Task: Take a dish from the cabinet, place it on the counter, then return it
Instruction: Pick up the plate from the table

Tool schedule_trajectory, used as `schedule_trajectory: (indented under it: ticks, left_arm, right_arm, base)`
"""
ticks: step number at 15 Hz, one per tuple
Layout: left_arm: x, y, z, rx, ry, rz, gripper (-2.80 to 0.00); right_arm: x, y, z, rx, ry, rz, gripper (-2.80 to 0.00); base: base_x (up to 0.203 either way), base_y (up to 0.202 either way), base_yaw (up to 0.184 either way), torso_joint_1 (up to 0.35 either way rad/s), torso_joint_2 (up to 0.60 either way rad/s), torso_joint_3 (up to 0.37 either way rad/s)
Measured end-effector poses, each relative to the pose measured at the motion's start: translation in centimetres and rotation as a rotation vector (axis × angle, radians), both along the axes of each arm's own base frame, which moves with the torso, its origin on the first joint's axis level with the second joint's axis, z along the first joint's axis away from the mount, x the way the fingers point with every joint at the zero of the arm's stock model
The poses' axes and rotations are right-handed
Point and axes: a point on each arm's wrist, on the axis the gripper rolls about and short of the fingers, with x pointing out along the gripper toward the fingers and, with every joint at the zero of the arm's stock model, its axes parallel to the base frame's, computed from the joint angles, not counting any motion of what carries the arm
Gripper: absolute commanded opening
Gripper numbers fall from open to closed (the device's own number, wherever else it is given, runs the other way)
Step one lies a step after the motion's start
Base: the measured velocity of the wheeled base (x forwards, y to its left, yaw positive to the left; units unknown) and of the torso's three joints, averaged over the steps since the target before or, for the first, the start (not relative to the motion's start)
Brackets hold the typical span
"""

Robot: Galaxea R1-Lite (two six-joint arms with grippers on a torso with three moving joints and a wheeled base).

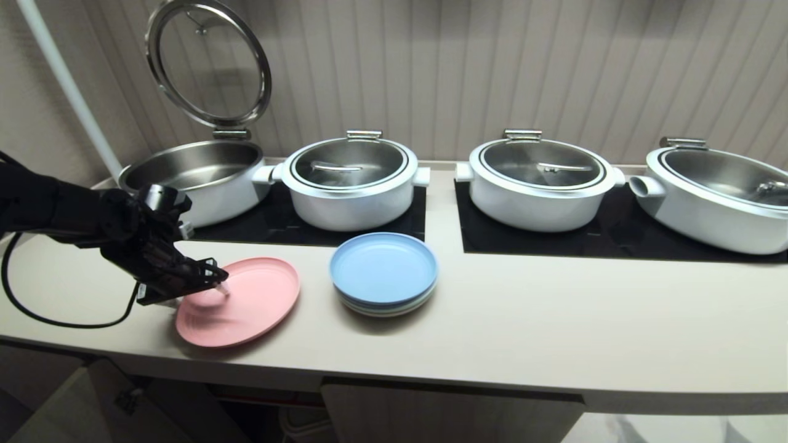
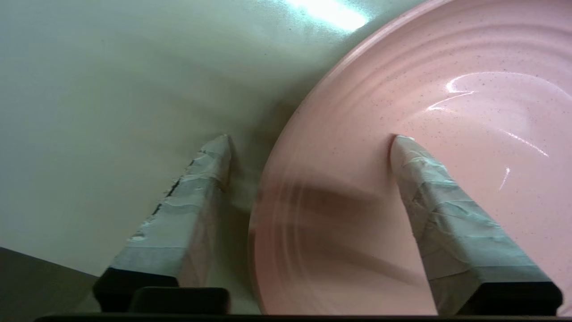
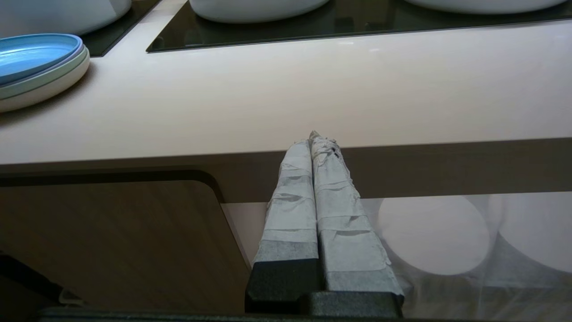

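The pink dish (image 1: 246, 301) lies on the cream counter (image 1: 523, 320), left of centre and near the front edge. My left gripper (image 1: 217, 287) reaches in from the left and stands open astride the dish's left rim. In the left wrist view one taped finger (image 2: 438, 210) is over the dish (image 2: 447, 112), and the other is outside it over the counter (image 2: 111, 112), with the gripper (image 2: 311, 139) gaping wide. My right gripper (image 3: 313, 135) is shut and empty, parked low before the counter's front edge by a cabinet door (image 3: 111, 237). The cabinet (image 1: 431, 412) shows below the counter.
A stack of plates topped by a blue one (image 1: 383, 271) sits right of the dish. Behind stand several white pots on black cooktop panels (image 1: 615, 240); the leftmost pot (image 1: 197, 172) has its lid raised. A black cable (image 1: 37, 307) loops over the counter's left end.
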Motion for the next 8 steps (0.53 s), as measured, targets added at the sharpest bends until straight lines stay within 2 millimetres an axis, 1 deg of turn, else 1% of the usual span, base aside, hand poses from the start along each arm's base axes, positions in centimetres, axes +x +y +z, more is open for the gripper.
schedule_trajectory:
  ticks: [8]
  left_arm:
    - [-0.11, 0.26, 0.10, 0.022, 0.004, 0.014, -2.80]
  right_arm:
    - [0.00, 0.00, 0.00, 0.000, 0.000, 0.000, -2.80]
  base:
    - [0.000, 0.000, 0.000, 0.000, 0.00, 0.000]
